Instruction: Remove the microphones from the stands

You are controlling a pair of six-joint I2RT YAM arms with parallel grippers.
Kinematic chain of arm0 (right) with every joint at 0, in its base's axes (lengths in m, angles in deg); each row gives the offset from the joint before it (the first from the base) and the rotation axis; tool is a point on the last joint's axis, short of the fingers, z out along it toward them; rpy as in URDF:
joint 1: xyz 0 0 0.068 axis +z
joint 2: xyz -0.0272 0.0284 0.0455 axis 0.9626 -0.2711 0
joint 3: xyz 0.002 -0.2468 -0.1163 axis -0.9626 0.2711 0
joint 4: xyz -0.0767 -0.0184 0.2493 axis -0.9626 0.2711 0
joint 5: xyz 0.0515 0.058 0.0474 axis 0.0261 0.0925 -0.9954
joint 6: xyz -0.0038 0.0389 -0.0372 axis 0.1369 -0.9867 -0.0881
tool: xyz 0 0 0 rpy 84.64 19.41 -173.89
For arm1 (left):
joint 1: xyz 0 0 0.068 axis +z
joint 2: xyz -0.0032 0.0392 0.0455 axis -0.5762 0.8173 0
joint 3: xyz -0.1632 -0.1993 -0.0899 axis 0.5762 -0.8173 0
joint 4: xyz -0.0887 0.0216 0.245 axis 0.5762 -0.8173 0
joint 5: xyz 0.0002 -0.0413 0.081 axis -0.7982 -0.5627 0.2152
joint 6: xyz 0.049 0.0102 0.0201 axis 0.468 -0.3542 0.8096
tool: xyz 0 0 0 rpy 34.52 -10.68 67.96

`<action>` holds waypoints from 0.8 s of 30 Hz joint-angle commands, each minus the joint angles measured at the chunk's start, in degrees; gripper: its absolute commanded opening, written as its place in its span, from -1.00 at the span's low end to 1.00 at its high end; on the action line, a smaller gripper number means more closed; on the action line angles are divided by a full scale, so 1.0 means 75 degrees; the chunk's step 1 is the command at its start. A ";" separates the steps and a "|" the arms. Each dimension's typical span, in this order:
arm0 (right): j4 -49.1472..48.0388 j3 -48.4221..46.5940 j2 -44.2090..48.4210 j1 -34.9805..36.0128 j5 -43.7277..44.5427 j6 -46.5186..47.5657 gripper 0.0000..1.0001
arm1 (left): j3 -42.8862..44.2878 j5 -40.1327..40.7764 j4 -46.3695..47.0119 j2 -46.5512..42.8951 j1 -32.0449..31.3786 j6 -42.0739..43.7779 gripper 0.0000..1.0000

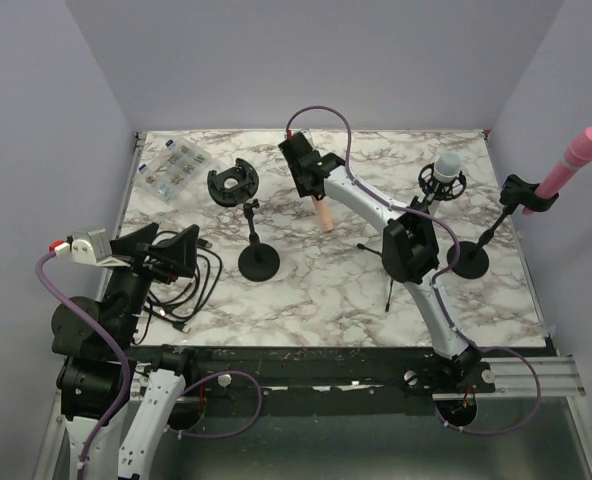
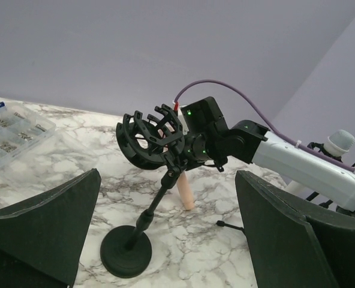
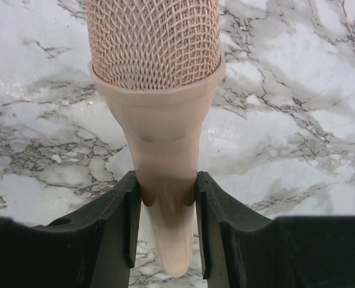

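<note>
My right gripper [image 1: 313, 183] is shut on a peach microphone [image 1: 323, 214], gripping its handle just below the mesh head. The wrist view shows the handle [image 3: 165, 180] clamped between both fingers [image 3: 120, 222]. The microphone is clear of its stand and points down, with its tail close to the marble table. The black stand has an empty shock mount [image 1: 234, 183] and a round base [image 1: 258, 264], just left of the microphone. In the left wrist view the mount [image 2: 149, 135], base [image 2: 126, 252] and handle [image 2: 185, 193] show. My left gripper [image 1: 176, 250] is open and empty at the table's left edge.
A clear box of small parts [image 1: 171, 165] lies at the back left. Black cables [image 1: 191, 282] lie by the left gripper. A grey microphone [image 1: 446, 168] sits in a tripod mount at the right. A pink microphone [image 1: 576, 152] is clipped on a stand, base [image 1: 468, 262], at the far right.
</note>
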 commanded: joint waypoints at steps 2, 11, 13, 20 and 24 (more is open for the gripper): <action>-0.0031 -0.0647 -0.0504 -0.0141 -0.0355 0.0587 -0.98 | 0.0144 0.0173 -0.0150 -0.0106 0.0036 0.0079 0.97; -0.0535 -0.0755 -0.0953 -0.0141 -0.0416 0.0696 -0.97 | 0.0040 -0.0040 -0.0056 0.0058 0.0036 -0.0086 0.97; -0.0618 -0.0829 -0.1080 -0.0141 -0.0372 0.0778 -0.96 | 0.0019 -0.0040 -0.0075 0.0057 0.0036 -0.0086 0.97; -0.0753 -0.1091 -0.1598 -0.0141 -0.0286 0.0929 -0.83 | -0.0018 -0.0064 -0.0075 0.0054 0.0036 -0.0132 0.97; -0.0802 -0.1105 -0.1755 -0.0141 -0.0494 0.1034 -0.71 | -0.0027 -0.0113 -0.0080 0.0079 0.0035 -0.0144 0.97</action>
